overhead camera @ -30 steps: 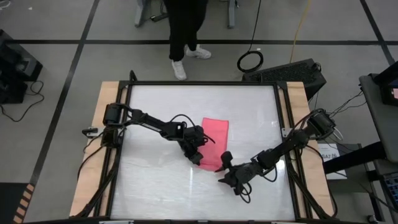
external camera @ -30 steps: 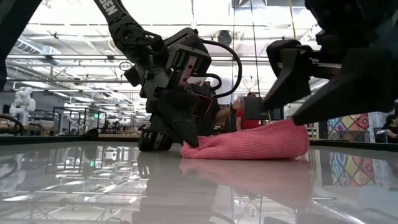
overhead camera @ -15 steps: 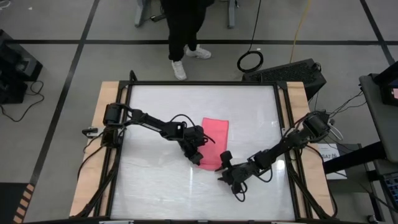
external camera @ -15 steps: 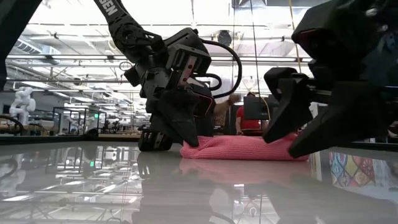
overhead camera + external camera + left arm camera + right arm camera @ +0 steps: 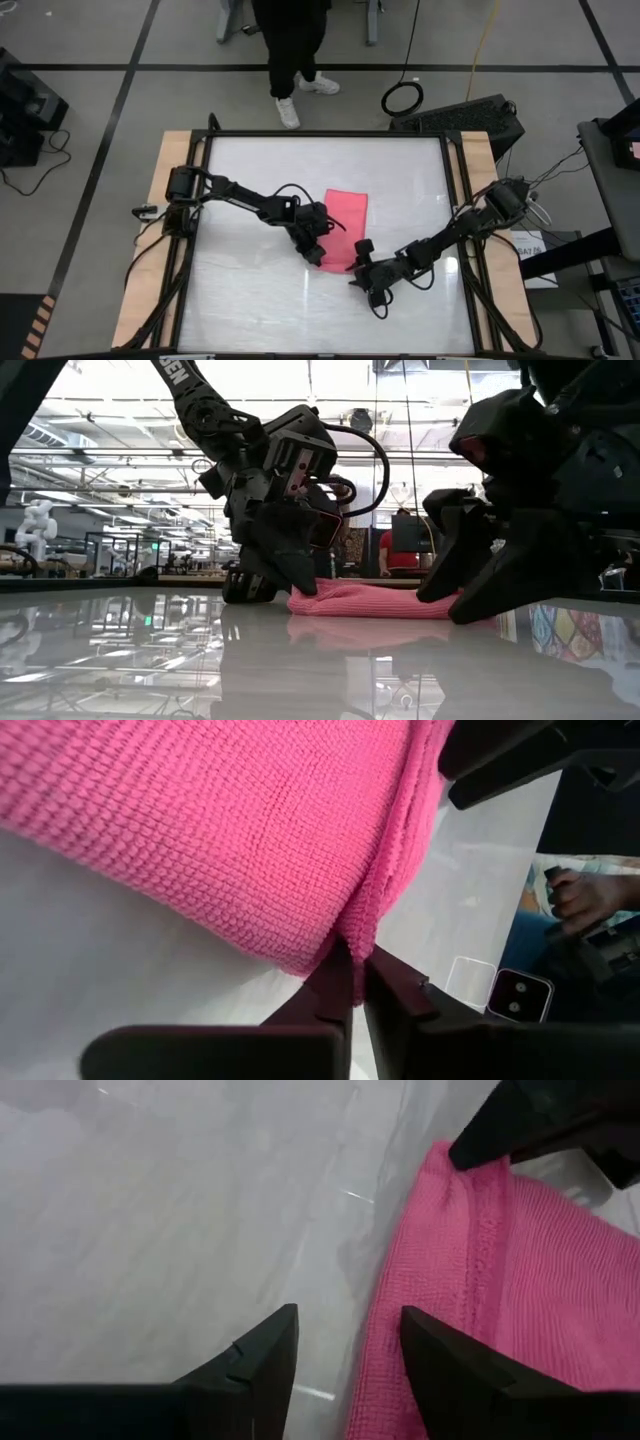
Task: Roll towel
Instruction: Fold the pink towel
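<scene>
The pink towel [image 5: 347, 212] lies on the white table, a narrow strip running from far to near. My left gripper [image 5: 319, 256] is shut on its near left corner and also shows in the low view [image 5: 297, 582]. My right gripper [image 5: 358, 263] is open and low at the towel's near right end [image 5: 440, 600]. In the right wrist view its fingers [image 5: 345, 1350] straddle the towel's edge [image 5: 385, 1330], one over bare table and one over the cloth. My left gripper pinches the towel's edge at its near left corner [image 5: 352, 920] between its two shut fingers [image 5: 335, 982]. The cloth puckers into a ridge running away from the fingertips. The fingers come slanting down from the table's left. The towel lies on the table. Whether my right gripper touches the towel, I cannot tell.
A person [image 5: 295, 45] stands beyond the table's far edge. Wooden rails [image 5: 160, 230] run along the table's left and right sides. Bare white table surface [image 5: 250, 290] lies to the left of and nearer than the towel.
My right gripper has come down to the table and a little toward the left, to the towel's near right end, still open. That end of the towel, which stood higher in the low view, now lies low and flat.
</scene>
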